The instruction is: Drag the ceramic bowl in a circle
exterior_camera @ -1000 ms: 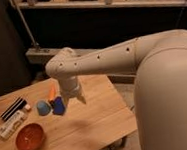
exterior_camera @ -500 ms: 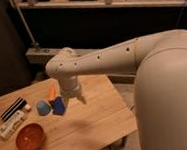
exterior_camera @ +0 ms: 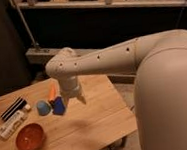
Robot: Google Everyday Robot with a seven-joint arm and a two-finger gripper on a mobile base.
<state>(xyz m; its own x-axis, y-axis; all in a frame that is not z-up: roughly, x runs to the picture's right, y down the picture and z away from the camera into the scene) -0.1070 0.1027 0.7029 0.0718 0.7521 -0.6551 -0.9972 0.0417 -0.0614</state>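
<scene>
The ceramic bowl is small, round and glossy orange-red. It sits on the wooden table near the front left corner. My gripper hangs from the white arm over the middle of the table, pointing down, well to the right of the bowl and behind it. It is open, holds nothing, and is nowhere near touching the bowl.
A light-blue rounded object, a dark-blue block and an orange stick lie just left of the gripper. A black bar and a white bar lie at the table's left edge. A dark shelf runs behind.
</scene>
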